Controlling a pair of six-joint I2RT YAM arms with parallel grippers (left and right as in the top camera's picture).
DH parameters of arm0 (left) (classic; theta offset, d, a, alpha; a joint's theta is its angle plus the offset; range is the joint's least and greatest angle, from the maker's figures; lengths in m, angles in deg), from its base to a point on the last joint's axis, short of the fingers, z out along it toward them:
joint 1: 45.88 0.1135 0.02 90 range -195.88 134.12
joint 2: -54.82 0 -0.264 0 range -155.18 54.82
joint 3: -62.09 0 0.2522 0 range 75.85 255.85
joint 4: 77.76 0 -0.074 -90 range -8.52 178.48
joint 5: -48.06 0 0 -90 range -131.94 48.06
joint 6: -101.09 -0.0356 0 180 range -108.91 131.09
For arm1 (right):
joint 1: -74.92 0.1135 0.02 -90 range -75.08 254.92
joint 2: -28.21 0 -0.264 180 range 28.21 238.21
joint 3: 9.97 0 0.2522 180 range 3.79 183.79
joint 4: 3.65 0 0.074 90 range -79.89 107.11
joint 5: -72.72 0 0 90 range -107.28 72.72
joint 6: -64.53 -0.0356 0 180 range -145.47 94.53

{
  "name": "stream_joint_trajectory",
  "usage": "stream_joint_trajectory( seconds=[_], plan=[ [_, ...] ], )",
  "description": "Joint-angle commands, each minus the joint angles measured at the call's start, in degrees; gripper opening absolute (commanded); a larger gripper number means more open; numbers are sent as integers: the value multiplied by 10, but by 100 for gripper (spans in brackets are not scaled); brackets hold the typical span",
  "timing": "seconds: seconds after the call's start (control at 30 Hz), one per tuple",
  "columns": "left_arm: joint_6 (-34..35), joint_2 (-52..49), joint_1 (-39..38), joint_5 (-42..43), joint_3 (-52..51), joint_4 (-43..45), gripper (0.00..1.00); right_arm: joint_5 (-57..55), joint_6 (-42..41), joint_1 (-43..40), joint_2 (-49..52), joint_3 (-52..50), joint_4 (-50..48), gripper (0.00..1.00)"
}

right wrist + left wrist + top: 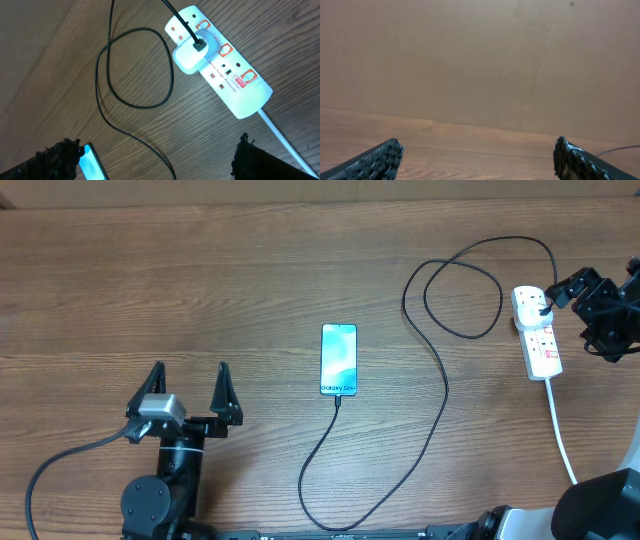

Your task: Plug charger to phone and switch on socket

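Observation:
The phone lies flat mid-table with its blue-teal screen lit; a corner also shows in the right wrist view. The thin black charger cable meets the phone's near edge, curves toward the table's front, runs right and loops. It ends at a white plug seated in the white socket strip, which also shows in the right wrist view. My right gripper is open and empty, just right of the strip, its fingers apart. My left gripper is open and empty at the front left.
The strip's thick white cord runs toward the table's front right edge. The wooden table bears nothing else. A black cable trails from the left arm's wrist.

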Motion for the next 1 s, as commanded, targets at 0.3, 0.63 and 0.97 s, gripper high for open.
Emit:
stream_joint_trajectory(
  seconds=[0.3, 0.63, 0.97],
  plan=[
    [-77, 125, 90, 109, -101, 35, 100, 2, -2, 2, -5, 11, -3, 100],
    [-53, 125, 98, 106, -146, 30, 99, 2, -2, 2, -5, 11, -3, 100],
    [-67, 125, 130, 105, -146, -104, 99, 2, -2, 2, -5, 11, -3, 100]
  ],
)
